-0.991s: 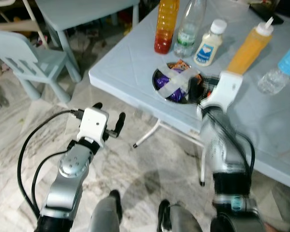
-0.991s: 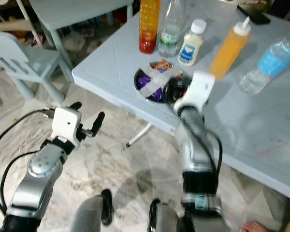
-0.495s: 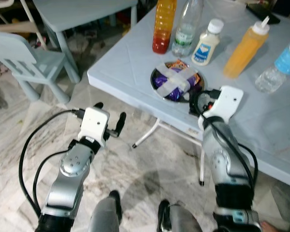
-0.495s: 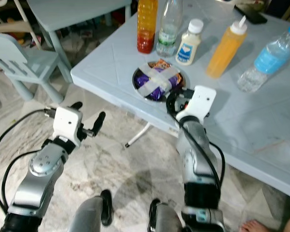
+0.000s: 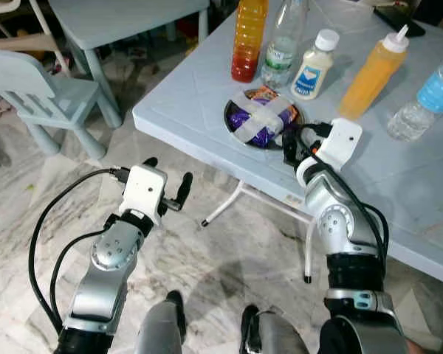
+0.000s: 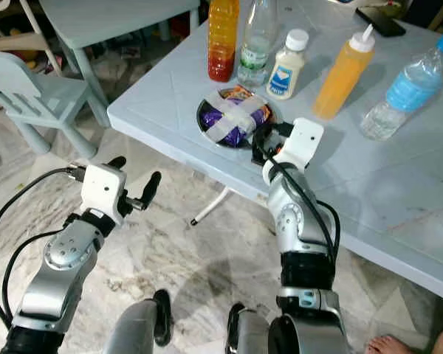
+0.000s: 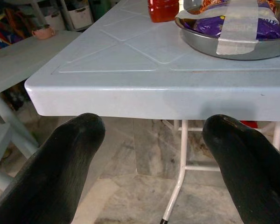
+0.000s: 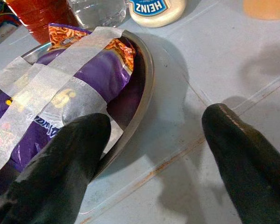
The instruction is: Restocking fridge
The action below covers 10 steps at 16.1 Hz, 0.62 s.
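Observation:
A metal bowl (image 5: pixel 238 131) holding purple and orange snack packets taped down with a white cross (image 5: pixel 263 119) sits near the front edge of the light blue table (image 5: pixel 199 88). My right gripper (image 5: pixel 297 142) is open at the bowl's right rim, one finger (image 8: pixel 70 163) over the rim, the other finger (image 8: pixel 245 158) above bare tabletop. Behind the bowl stand an orange-red drink bottle (image 5: pixel 250 38), a clear bottle (image 5: pixel 284 44), a Heinz mayonnaise bottle (image 5: pixel 314 64) and an orange squeeze bottle (image 5: pixel 378 71). My left gripper (image 5: pixel 167 177) is open, held low in front of the table's corner.
A blue-labelled water bottle (image 5: pixel 424 99) stands at the table's right. A dark phone (image 6: pixel 380 21) lies at the far edge. A pale blue child's chair (image 5: pixel 37 88) and a second table (image 5: pixel 125 15) stand to the left. White table legs (image 5: pixel 236 199) cross the marble floor below.
My right gripper came down a little at the bowl's right rim. The left arm stayed still.

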{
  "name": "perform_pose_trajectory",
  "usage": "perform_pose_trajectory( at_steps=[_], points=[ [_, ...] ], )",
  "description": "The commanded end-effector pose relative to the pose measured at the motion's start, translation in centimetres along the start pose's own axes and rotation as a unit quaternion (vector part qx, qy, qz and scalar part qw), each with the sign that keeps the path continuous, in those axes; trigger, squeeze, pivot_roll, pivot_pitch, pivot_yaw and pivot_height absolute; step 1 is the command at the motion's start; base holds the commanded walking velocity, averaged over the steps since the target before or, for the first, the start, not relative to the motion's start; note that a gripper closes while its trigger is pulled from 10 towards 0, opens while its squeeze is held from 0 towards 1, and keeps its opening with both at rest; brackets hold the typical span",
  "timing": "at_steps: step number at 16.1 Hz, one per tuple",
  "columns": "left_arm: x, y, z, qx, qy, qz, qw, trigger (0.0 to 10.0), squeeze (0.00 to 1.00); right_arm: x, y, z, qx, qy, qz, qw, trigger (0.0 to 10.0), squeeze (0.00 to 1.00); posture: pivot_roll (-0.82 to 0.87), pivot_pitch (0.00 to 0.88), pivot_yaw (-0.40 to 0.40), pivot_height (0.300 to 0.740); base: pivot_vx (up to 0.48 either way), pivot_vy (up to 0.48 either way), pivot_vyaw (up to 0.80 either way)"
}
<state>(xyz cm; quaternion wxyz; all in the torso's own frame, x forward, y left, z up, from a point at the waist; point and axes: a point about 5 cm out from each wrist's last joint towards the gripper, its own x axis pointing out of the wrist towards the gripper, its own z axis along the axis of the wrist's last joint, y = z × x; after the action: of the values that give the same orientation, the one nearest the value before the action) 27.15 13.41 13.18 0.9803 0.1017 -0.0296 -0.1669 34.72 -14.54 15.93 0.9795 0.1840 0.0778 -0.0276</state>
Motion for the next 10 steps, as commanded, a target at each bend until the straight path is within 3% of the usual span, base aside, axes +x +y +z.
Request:
perform_pose_trajectory(
  at_steps=[1,3,8,9,10],
  points=[
    [-0.1,-0.2,-0.1,0.002,0.002,-0.004,1.000,10.0,0.00,0.2,-0.4,-0.8,-0.002,0.025,-0.005,1.000,0.0,0.00,0.15,0.204,-0.010,0.740,0.000,0.000,0.00],
    [-0.1,-0.2,0.0,0.003,0.002,-0.004,1.000,10.0,0.00,0.3,0.1,0.2,0.015,0.005,0.013,1.000,10.0,0.00,0.14,0.207,-0.007,0.740,0.000,0.000,0.00],
    [-0.1,-0.3,0.0,0.003,0.002,-0.007,1.000,10.0,0.00,0.2,1.0,1.0,0.035,-0.007,0.044,0.998,10.0,0.00,0.14,0.210,-0.004,0.740,0.000,0.000,0.00],
    [-0.1,-0.3,0.0,0.004,0.002,-0.008,1.000,10.0,0.00,0.2,1.1,1.0,0.038,-0.008,0.051,0.998,10.0,0.99,0.14,0.210,-0.004,0.740,0.000,0.000,0.00],
    [-0.1,-0.3,0.0,0.004,0.002,-0.008,1.000,10.0,0.00,0.2,1.1,1.0,0.037,-0.008,0.048,0.998,10.0,1.00,0.14,0.210,-0.004,0.740,0.000,0.000,0.00]
  ],
)
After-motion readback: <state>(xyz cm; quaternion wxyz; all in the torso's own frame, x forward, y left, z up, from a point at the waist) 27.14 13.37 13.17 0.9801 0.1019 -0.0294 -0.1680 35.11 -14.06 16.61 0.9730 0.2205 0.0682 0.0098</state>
